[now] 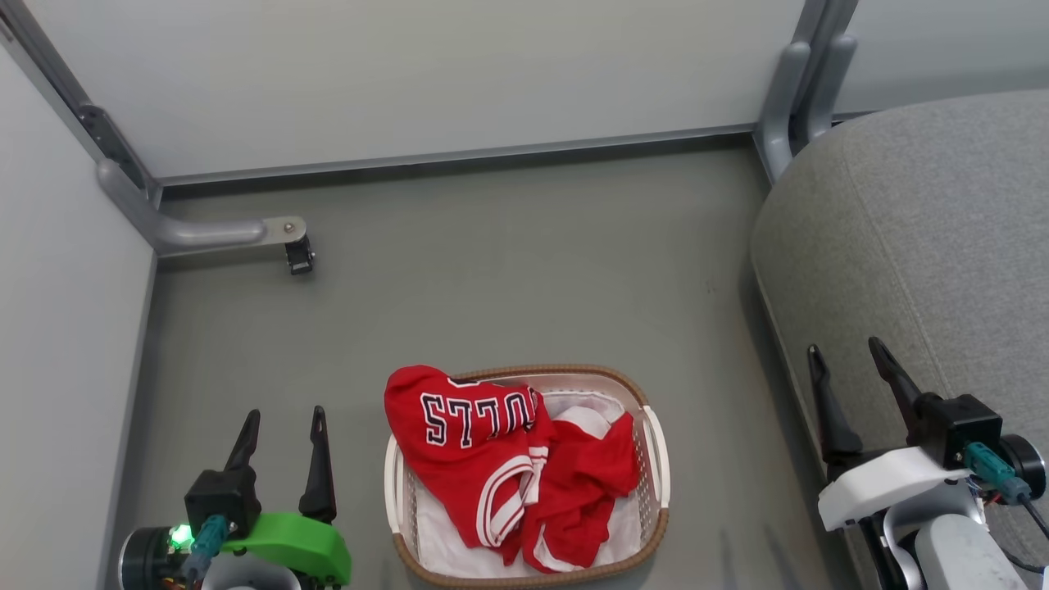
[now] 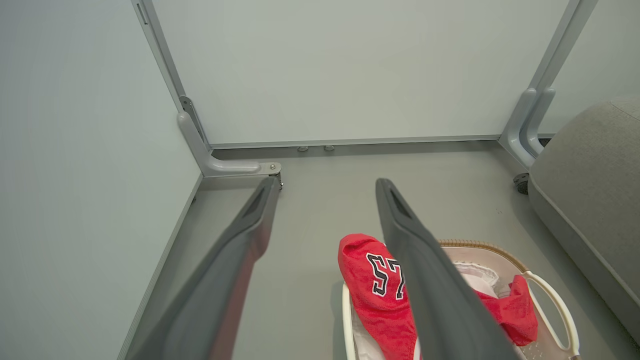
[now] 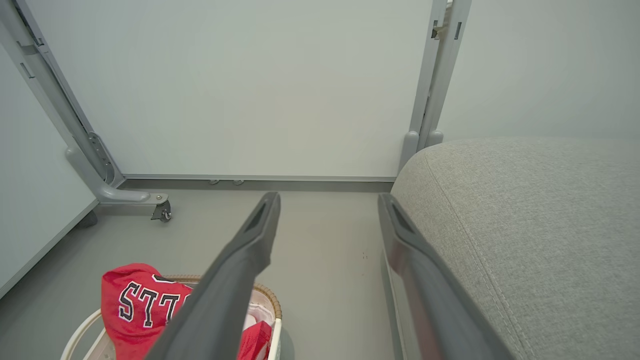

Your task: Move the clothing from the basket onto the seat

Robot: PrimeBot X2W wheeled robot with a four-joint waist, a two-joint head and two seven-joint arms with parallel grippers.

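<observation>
The white perforated basket (image 1: 656,459) with a brown rim stands on the grey floor at the bottom centre of the head view. In it lies the clothing: a red jersey (image 1: 463,426) with black-and-white lettering, draped over the far left rim, and a plainer red-and-white piece (image 1: 594,471) beside it. The grey seat (image 1: 926,246) fills the right side. My left gripper (image 1: 283,419) is open, left of the basket, holding nothing. My right gripper (image 1: 848,352) is open at the seat's front edge. The left wrist view shows the jersey (image 2: 370,280), basket (image 2: 550,300) and seat (image 2: 585,170); the right wrist view shows the jersey (image 3: 135,305) and seat (image 3: 525,215).
Pale partition panels wall in the floor at the back and left. A grey panel foot with a caster (image 1: 299,254) juts out at the back left, and another panel leg (image 1: 787,106) stands at the seat's far corner. A white liner (image 1: 459,549) lies under the clothing.
</observation>
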